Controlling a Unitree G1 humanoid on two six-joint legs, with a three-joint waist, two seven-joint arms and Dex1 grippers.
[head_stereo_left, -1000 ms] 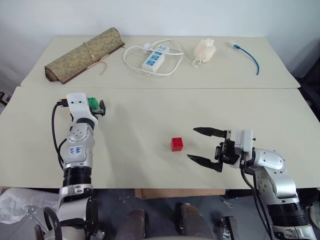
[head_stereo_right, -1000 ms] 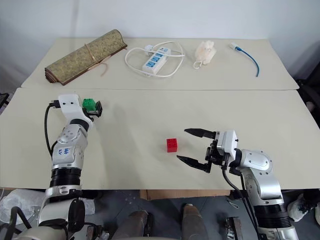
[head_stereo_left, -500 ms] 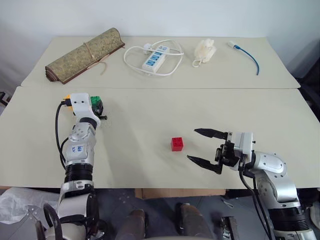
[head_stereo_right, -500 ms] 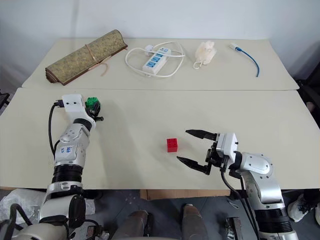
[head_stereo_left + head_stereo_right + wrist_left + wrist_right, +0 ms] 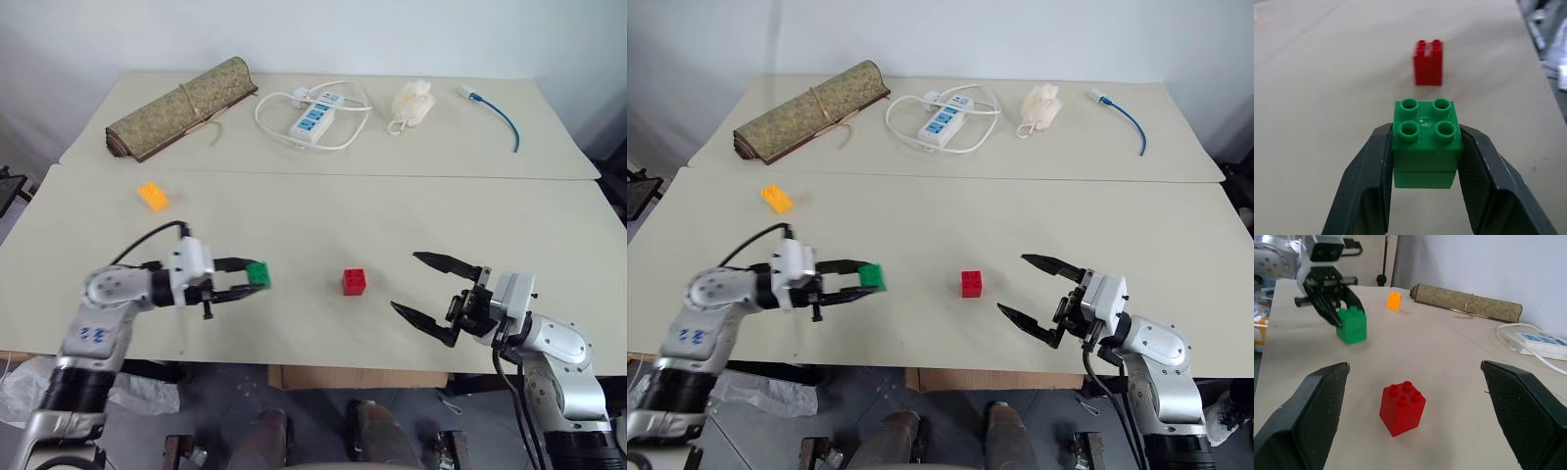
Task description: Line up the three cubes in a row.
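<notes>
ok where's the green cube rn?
Head views: green cube clamped in the left tool, left of the red cube, with the orange-yellow cube farther back left.

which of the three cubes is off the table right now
The green cube: it is clamped between the left gripper's fingers and held above the table, left of the red cube. The red cube and the orange-yellow cube both sit on the tabletop, ungripped.

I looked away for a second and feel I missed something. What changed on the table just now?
The left gripper closed on the green cube, then swung it from beside the orange-yellow cube toward the red cube. That uncovered the orange-yellow cube. The red cube stayed put, and the right gripper still waits open beside it.
</notes>
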